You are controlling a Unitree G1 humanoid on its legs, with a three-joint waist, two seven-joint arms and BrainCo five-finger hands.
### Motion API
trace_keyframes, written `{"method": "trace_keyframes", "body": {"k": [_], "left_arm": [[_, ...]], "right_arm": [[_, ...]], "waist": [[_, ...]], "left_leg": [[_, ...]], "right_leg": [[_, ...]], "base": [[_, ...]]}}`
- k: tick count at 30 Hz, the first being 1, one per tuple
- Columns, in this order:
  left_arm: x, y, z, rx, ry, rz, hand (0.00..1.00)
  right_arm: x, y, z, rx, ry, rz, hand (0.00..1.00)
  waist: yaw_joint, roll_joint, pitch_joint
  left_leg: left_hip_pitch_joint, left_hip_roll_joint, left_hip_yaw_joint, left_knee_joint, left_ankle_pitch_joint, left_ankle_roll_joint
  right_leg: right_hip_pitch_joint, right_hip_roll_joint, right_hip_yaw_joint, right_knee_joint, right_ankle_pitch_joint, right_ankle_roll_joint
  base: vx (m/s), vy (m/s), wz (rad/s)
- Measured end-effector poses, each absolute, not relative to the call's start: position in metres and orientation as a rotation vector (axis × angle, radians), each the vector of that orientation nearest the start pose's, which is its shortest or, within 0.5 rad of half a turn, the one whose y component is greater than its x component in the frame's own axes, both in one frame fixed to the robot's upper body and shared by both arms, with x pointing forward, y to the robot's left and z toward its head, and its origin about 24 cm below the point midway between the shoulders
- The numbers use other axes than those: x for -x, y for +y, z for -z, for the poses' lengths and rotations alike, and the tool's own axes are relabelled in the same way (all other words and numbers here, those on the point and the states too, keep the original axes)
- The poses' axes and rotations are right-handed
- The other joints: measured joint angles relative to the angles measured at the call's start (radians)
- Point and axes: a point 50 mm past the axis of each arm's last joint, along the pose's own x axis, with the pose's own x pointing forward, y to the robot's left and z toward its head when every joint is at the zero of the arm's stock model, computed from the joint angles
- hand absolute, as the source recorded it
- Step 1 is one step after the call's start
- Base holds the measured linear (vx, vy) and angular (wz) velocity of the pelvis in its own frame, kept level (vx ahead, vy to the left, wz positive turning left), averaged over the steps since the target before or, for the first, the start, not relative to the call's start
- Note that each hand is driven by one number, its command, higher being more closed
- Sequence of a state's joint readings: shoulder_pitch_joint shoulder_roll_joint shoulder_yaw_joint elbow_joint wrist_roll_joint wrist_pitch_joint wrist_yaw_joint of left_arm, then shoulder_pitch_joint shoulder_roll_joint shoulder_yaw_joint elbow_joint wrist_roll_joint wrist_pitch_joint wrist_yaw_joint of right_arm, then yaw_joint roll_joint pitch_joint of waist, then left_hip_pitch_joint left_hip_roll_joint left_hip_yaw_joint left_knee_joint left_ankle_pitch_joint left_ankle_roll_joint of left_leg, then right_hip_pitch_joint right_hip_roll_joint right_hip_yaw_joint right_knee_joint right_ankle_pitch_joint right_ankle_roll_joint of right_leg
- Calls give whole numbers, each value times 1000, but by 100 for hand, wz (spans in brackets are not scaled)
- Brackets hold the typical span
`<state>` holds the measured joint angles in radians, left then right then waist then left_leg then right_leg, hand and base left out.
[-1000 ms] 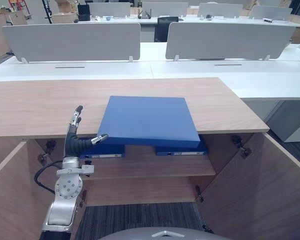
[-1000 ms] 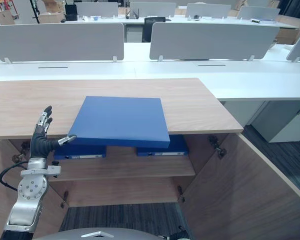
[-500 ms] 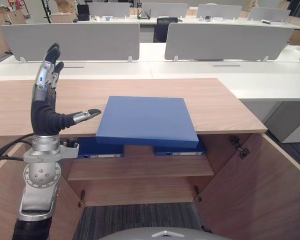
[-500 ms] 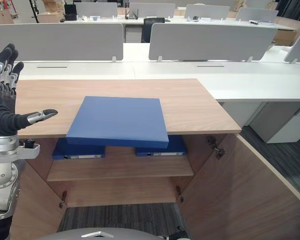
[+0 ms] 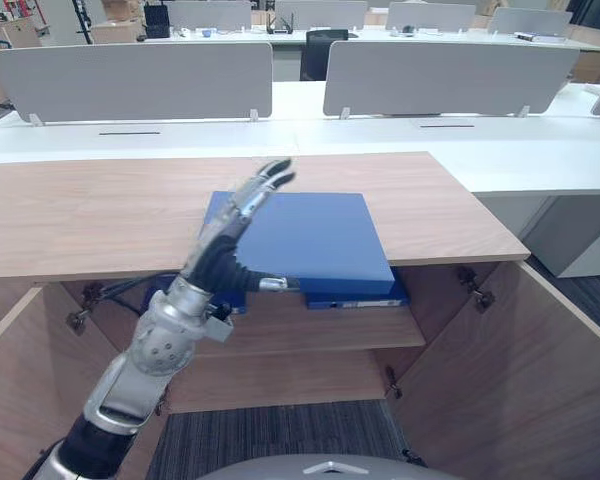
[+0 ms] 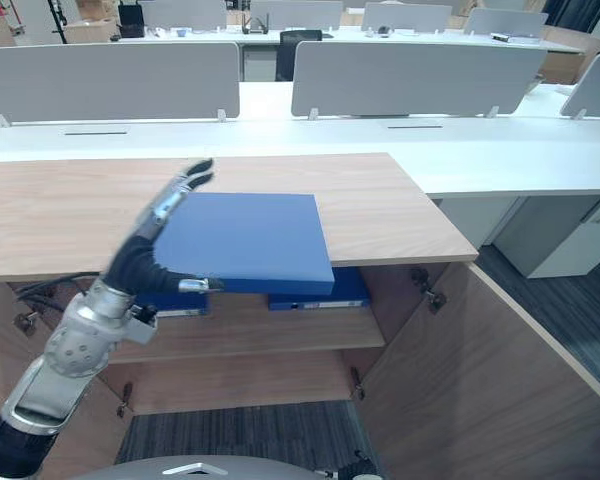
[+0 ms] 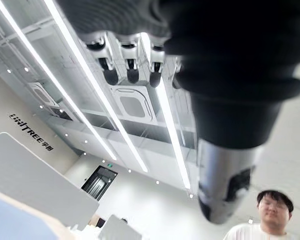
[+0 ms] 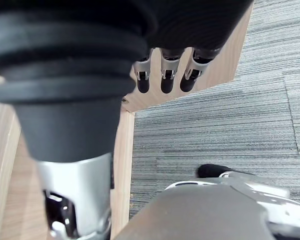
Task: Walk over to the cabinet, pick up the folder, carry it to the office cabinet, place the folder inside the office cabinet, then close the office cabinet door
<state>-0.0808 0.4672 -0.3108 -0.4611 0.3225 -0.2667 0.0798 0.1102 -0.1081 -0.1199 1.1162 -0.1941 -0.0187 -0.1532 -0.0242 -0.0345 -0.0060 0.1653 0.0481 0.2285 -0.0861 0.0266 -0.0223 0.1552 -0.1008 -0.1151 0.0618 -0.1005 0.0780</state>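
Note:
A flat blue folder [image 5: 315, 235] lies on the wooden cabinet top [image 5: 80, 215], its near edge jutting past the front. My left hand [image 5: 223, 256] hovers over the folder's left side, open, fingers straight and pointing away from me, thumb by the folder's near edge. I cannot tell whether it touches the folder. In the left wrist view its fingers [image 7: 127, 67] point up at the ceiling and hold nothing. My right hand [image 8: 162, 75] hangs low over grey carpet beside a wooden door edge, fingers relaxed and empty.
Both cabinet doors stand open, the right door [image 5: 525, 380] swung wide toward me. Blue binders [image 5: 355, 298] lie on the upper shelf under the folder. White desks with grey dividers [image 5: 140, 80] stand behind the cabinet. A person [image 7: 270, 210] shows in the left wrist view.
My left hand rose from the cabinet's left front edge, then swung right and forward over the folder's left side. The folder has not moved.

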Motion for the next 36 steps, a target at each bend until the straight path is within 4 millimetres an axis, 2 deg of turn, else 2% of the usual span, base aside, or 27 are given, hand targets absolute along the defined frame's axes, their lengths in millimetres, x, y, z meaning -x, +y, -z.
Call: {"method": "trace_keyframes", "body": {"k": [7, 16, 22, 34, 35, 36], "left_arm": [[-230, 98, -128, -863, -720, 401, 0], [-239, 96, -99, -1101, -667, 359, 0], [-238, 92, -93, -1139, -652, 338, 0], [-223, 94, -79, -1047, -562, 259, 0], [-223, 95, -78, -1045, -554, 254, 100], [-222, 96, -76, -1049, -548, 246, 100]], "right_arm": [[-73, -215, 164, 287, 1181, 210, 0], [-73, -214, 165, 278, 1181, 216, 0], [-72, -214, 165, 277, 1184, 219, 0], [-69, -213, 165, 273, 1194, 220, 0], [-69, -213, 165, 272, 1194, 220, 0], [-69, -213, 166, 272, 1195, 220, 0]], "waist": [[-12, 3, -4], [-19, -8, 2], [-26, -16, 7], [-32, -14, 7], [-32, -14, 7], [-32, -14, 7]], "left_leg": [[-2, -1, 14, 0, 0, 1], [-7, -3, 0, 0, 0, 1], [-7, -4, -4, 0, -4, -1], [-7, -4, -10, -1, -8, -2], [-7, -4, -10, -1, -8, -2], [-7, -4, -10, -1, -8, -2]], "right_leg": [[-8, 2, 10, -9, 3, -12], [2, -1, -7, -30, 3, -12], [10, -1, -11, -44, 11, -1], [22, 0, -28, -54, 14, -1], [22, 0, -28, -54, 14, -1], [22, -1, -28, -54, 14, -1]], "base": [[1, -1, -6], [-4, -6, 4], [5, -6, 2], [1, -9, 2], [0, 0, 0], [0, 0, 0]]}}
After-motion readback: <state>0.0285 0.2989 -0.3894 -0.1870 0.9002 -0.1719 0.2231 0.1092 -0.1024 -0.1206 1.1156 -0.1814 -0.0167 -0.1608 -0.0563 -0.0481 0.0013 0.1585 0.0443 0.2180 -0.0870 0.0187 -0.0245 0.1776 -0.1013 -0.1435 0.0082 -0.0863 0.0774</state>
